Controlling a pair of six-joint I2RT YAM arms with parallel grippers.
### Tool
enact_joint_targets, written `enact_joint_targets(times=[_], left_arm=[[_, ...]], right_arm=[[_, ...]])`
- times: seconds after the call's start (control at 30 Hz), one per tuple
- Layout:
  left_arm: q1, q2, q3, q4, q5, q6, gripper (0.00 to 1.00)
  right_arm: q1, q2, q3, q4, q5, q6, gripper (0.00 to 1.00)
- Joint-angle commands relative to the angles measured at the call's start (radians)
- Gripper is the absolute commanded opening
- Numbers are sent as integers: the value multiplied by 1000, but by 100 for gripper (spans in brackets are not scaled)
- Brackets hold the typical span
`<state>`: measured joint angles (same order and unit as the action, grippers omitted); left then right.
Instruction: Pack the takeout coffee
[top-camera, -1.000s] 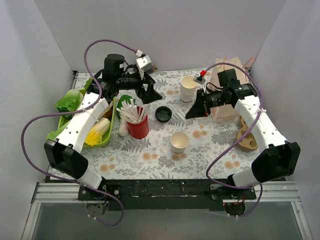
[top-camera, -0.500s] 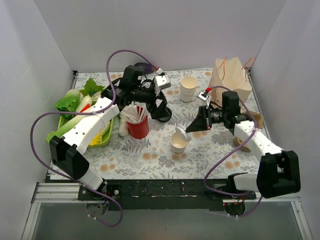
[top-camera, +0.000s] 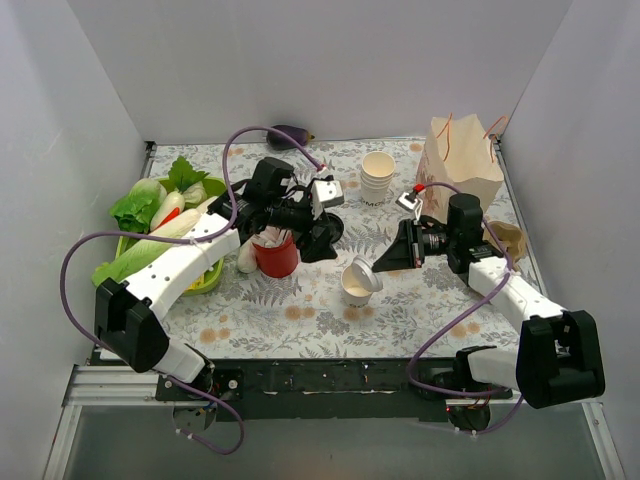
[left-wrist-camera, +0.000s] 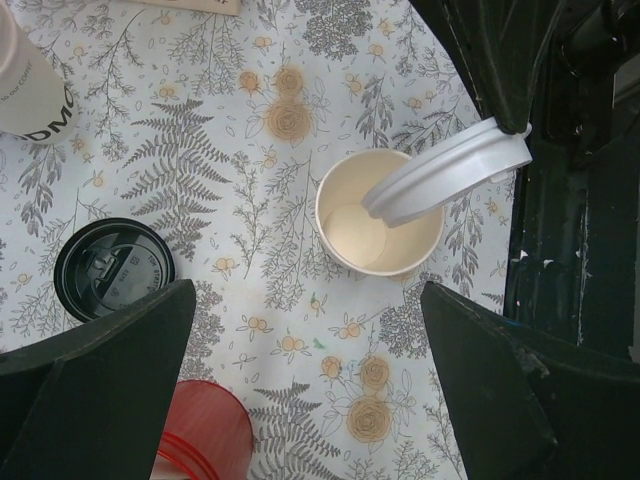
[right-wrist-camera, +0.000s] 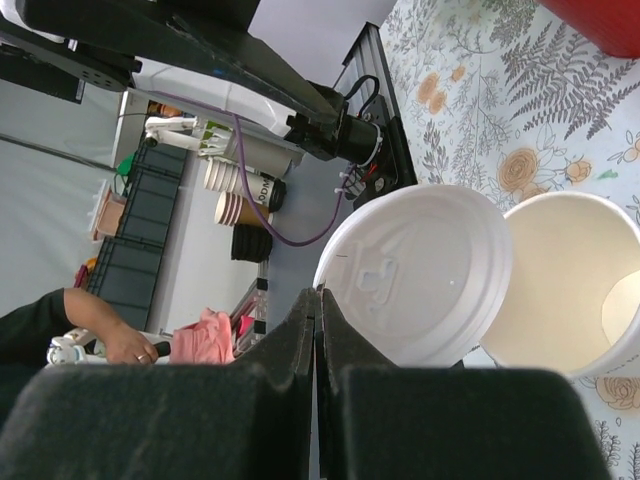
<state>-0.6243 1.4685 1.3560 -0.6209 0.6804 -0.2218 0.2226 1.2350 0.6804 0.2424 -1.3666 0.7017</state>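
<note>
The brown paper bag (top-camera: 460, 160) stands at the far right, well apart from the open cream paper cup (left-wrist-camera: 375, 225) near the centre, so lidding, not bagging, seems to be the step in hand. The left gripper (top-camera: 320, 236) hovers near the cup, spread wide and empty. The right gripper (right-wrist-camera: 317, 310) is pinched tight on the edge of the white lid (right-wrist-camera: 415, 270), which is tilted over the cup's mouth and next wants levelling, centring and pressing down.

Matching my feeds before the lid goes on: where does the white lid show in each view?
Top external: white lid mid-table, tilted on the right rim of the open cream cup, pinched by the right gripper.
Left wrist: white lid upper right, slanting across that cup's rim.
Right wrist: white lid centre frame, left of the cup.
Shared landmark: the open cream cup.
</note>
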Motion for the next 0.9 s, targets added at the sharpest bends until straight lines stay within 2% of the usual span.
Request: enact_joint_targets(times=[0.0, 0.23, 0.87], left_arm=[[-11, -54, -12, 38, -8, 24, 98], [-29, -54, -29, 35, -15, 26, 98], [-68, -27, -51, 44, -2, 29, 97]], right_arm=[[-3, -25, -36, 6, -19, -21, 1], [-6, -25, -87, 83, -37, 44, 1], [-5, 66, -39, 140, 4, 87, 1]])
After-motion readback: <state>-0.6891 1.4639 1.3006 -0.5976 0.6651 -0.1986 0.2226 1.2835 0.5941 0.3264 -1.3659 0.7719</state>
